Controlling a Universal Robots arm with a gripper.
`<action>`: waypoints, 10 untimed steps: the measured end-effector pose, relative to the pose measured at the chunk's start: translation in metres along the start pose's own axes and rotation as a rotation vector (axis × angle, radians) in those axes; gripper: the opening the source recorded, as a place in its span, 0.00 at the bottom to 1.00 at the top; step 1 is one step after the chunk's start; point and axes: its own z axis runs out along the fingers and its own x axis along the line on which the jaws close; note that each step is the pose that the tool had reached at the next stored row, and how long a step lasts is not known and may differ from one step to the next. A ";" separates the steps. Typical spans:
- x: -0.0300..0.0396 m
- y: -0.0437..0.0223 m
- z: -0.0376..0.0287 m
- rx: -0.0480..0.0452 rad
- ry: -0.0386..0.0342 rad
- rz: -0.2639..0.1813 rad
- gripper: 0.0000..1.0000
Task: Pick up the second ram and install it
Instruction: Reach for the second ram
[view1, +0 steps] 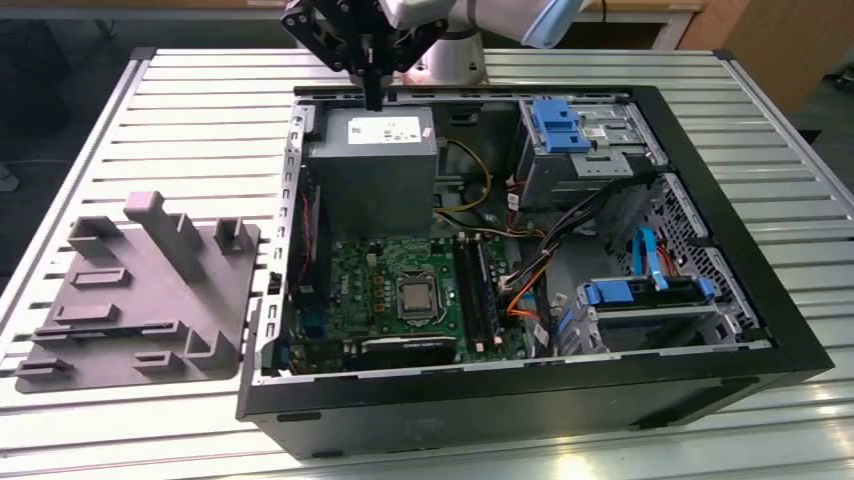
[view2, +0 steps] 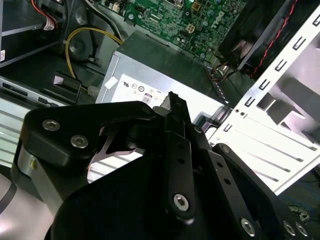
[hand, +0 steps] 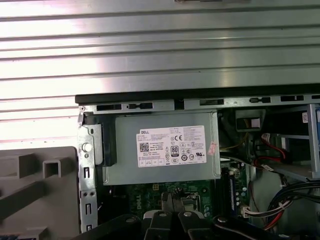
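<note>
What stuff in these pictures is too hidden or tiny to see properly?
What the gripper carries, if anything: its own black body blocks the second wrist view.
The memory sockets: too small in the exterior view to tell whether they're filled.
The gray fixture: cut off by the picture's edge in the first wrist view.
The motherboard: partly covered by the gripper in the first wrist view.
</note>
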 end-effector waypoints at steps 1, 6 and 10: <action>0.0004 0.0000 0.0000 0.0000 0.0000 0.000 0.11; 0.0023 -0.0002 0.0000 0.0000 0.0000 0.000 0.11; 0.0044 -0.0004 -0.0001 -0.0001 0.0000 0.000 0.11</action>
